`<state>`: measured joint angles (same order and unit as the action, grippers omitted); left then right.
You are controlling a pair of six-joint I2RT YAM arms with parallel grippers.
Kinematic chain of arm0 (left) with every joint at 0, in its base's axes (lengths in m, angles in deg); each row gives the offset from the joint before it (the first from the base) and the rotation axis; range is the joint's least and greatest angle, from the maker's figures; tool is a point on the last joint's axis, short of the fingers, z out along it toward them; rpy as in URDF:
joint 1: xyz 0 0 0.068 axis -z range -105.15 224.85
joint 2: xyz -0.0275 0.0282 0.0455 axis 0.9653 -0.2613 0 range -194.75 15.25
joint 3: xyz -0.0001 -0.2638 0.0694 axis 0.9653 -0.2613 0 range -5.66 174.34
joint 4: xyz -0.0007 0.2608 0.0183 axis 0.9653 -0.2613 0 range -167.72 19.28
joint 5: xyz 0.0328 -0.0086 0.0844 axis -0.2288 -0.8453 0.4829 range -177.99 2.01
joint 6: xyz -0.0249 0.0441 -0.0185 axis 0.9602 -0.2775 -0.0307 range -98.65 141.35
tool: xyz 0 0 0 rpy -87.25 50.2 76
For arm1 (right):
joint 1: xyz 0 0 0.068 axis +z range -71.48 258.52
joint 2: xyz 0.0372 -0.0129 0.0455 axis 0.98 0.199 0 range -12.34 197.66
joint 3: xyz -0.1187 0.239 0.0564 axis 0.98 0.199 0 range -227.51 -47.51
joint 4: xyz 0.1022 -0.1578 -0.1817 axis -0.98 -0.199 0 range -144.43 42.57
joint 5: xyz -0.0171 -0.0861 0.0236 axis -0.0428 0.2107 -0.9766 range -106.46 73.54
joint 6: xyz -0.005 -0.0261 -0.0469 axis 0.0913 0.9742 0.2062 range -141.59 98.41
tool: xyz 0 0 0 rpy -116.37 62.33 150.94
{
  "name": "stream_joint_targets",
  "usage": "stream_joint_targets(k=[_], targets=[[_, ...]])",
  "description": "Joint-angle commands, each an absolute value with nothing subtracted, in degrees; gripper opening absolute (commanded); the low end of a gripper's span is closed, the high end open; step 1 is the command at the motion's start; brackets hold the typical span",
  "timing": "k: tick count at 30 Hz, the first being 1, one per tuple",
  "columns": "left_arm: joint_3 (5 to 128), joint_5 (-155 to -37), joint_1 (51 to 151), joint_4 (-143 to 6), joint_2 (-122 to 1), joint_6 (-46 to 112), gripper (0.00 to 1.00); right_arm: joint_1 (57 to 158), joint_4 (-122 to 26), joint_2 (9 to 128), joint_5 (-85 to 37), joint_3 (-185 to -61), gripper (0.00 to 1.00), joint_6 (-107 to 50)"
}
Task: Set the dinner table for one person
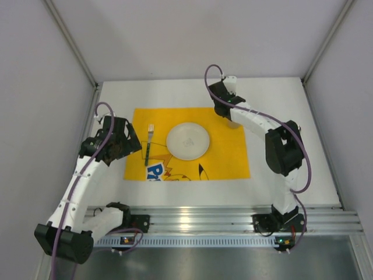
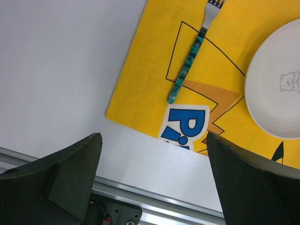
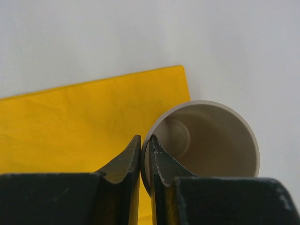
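My right claw (image 3: 144,139) is clamped on the cup (image 3: 206,136) rim, at the yellow mat's (image 3: 70,122) far right corner. My left claw (image 2: 153,140) gapes wide, empty, above the mat's near left corner. White bench (image 1: 291,116) lies under the mat.

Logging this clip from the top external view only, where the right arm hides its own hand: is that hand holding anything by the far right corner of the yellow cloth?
Observer: Yes. The right wrist view shows the right hand shut on the rim of a beige cup, one finger inside, one outside.
Operator: Anything in the cup?
Observer: No, it is empty; its bare bottom shows.
Operator: And the left hand?
Observer: The left wrist view shows the left hand wide open, nothing between its fingers.
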<state>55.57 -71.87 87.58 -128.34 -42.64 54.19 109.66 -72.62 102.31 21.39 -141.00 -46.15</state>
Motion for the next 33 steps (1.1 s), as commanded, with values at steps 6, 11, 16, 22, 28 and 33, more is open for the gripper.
stream_joint_targets(k=[6,11,16,22,28,33], targets=[[57.88,-72.17,87.24,-128.64,-43.72,52.9,0.98,110.51,-72.65,97.61,19.49,-140.49,0.11,-48.93],[57.36,-72.78,87.24,-128.02,-43.37,52.9,0.98,110.43,-73.8,95.68,19.31,-141.2,0.6,-47.87],[57.18,-73.13,87.24,-127.5,-43.11,52.28,0.98,110.16,-75.9,92.69,21.07,-143.91,0.73,-45.94],[56.31,-73.4,87.24,-126.09,-42.84,52.02,0.98,105.25,-80.03,83.47,20.2,-143.59,0.79,-43.47],[51.48,-75.94,87.25,-122.58,-41.18,53.69,0.98,79.26,-84.61,70.55,0.28,-122.8,0.72,-55.06],[48.66,-77.88,87.33,-119.77,-40.65,53.95,0.98,66.41,-88.46,72.1,-3.1,-117.29,0.72,-51.83]])
